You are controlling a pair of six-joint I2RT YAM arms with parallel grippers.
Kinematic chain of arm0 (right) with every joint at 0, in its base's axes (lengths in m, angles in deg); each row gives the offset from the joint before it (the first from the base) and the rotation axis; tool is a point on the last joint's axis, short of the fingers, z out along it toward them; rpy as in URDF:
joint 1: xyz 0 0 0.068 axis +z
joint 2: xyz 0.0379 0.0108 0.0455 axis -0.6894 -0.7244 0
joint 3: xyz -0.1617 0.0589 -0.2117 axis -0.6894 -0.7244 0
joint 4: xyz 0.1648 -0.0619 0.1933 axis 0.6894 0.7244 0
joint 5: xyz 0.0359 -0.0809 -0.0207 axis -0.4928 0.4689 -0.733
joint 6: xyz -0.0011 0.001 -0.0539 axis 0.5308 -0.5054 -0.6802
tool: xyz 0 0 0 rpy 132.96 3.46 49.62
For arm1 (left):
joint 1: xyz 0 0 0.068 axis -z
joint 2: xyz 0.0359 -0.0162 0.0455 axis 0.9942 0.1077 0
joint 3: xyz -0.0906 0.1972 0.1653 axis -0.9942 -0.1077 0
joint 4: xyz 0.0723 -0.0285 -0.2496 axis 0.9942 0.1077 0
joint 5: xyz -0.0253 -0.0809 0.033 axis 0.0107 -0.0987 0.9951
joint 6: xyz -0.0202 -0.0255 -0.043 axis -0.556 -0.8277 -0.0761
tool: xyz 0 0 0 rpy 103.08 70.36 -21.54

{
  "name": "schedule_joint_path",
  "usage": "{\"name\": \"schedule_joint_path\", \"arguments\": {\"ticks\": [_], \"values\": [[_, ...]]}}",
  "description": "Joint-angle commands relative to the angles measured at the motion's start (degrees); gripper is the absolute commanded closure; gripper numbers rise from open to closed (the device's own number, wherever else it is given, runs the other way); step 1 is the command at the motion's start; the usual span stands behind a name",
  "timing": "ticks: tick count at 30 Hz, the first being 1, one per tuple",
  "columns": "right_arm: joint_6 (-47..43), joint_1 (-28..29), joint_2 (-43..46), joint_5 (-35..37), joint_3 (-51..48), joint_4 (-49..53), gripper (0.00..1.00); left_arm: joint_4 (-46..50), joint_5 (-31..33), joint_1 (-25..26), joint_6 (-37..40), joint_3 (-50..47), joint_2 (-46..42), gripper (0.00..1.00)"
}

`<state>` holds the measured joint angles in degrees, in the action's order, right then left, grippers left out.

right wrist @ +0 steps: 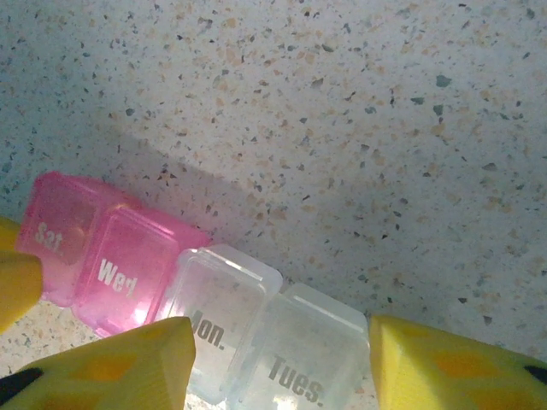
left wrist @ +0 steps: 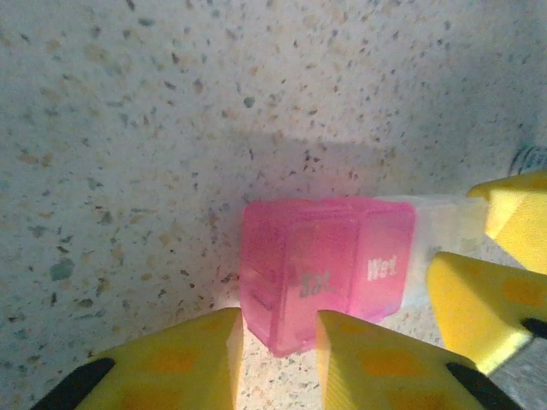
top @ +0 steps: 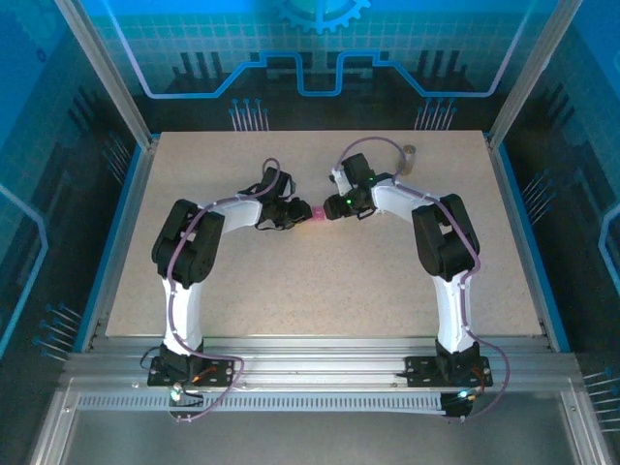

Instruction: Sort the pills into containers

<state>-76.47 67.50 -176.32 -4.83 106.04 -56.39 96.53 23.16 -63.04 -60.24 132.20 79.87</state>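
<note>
A strip of day-labelled pill boxes lies at the table's middle. Its pink boxes (left wrist: pixel 325 269), marked Sat and Wed, join the clear boxes (right wrist: pixel 256 333), marked Mon and Tues. My left gripper (left wrist: pixel 278 329) is at the Sat end of the pink part (top: pixel 318 212). My right gripper (right wrist: pixel 273 342) is part open across the two clear boxes, and its fingers (left wrist: pixel 479 295) show beside the pink part. The two grippers, left (top: pixel 306 213) and right (top: pixel 331 207), meet nose to nose. A small brownish vial (top: pixel 410 153) stands at the back right. The white green-capped bottle is out of view.
Speckled tabletop (top: pixel 320 291) stretches bare in front of both arms. Blue side rails (top: pixel 528 242) and a back wall bound the table.
</note>
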Motion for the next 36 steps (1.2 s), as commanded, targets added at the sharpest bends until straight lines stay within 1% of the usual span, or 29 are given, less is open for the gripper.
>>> {"name": "schedule_joint_path", "arguments": {"ticks": [1, 4, 8, 12, 17, 22, 25, 29, 31, 33, 36], "values": [[-1.4, -0.8, -3.7, 1.5, -0.1, 5.3, 0.43, 5.3, 0.4, -1.1, 1.5, 0.6, 3.7, 0.8], [-1.5, -0.8, -3.5, 1.5, 0.2, 5.7, 0.43, 7.2, 2.7, -1.0, 3.3, 1.3, 5.3, 0.79], [-1.7, -0.9, -3.3, 1.4, 0.6, 6.0, 0.43, 7.5, 2.4, -1.3, 4.1, 1.4, 5.5, 0.78], [-1.6, -0.9, -3.2, 1.1, 1.6, 6.8, 0.43, 6.8, 1.2, -1.5, 4.4, 1.8, 1.4, 0.76], [-1.8, -0.9, -3.4, 0.9, 4.0, 7.9, 0.43, 4.7, 0.0, -1.5, 3.1, 1.4, -6.1, 0.68], [-4.9, -0.9, -6.6, 0.8, 9.0, 9.8, 0.44, 0.7, -2.7, -1.5, 1.7, 0.0, -10.9, 0.7], [-8.7, -0.7, -9.9, -2.1, 13.0, 12.3, 0.45, 0.5, -0.8, -1.5, 2.0, -2.1, -14.2, 0.68], [-14.1, 0.0, -14.4, -6.9, 16.9, 15.9, 0.47, -1.1, 2.1, -1.5, 2.9, -7.6, -20.2, 0.67], [-17.9, 0.7, -15.2, -9.2, 17.5, 17.5, 0.47, -1.5, 2.8, -1.6, 3.2, -10.3, -22.7, 0.67], [-20.4, 1.2, -15.4, -13.1, 17.8, 18.7, 0.48, -1.3, 3.7, -1.6, 3.8, -12.6, -25.1, 0.67], [-22.1, 1.8, -15.1, -16.4, 18.1, 20.5, 0.48, 0.1, 6.3, -1.8, 5.7, -15.3, -28.4, 0.67]]}}
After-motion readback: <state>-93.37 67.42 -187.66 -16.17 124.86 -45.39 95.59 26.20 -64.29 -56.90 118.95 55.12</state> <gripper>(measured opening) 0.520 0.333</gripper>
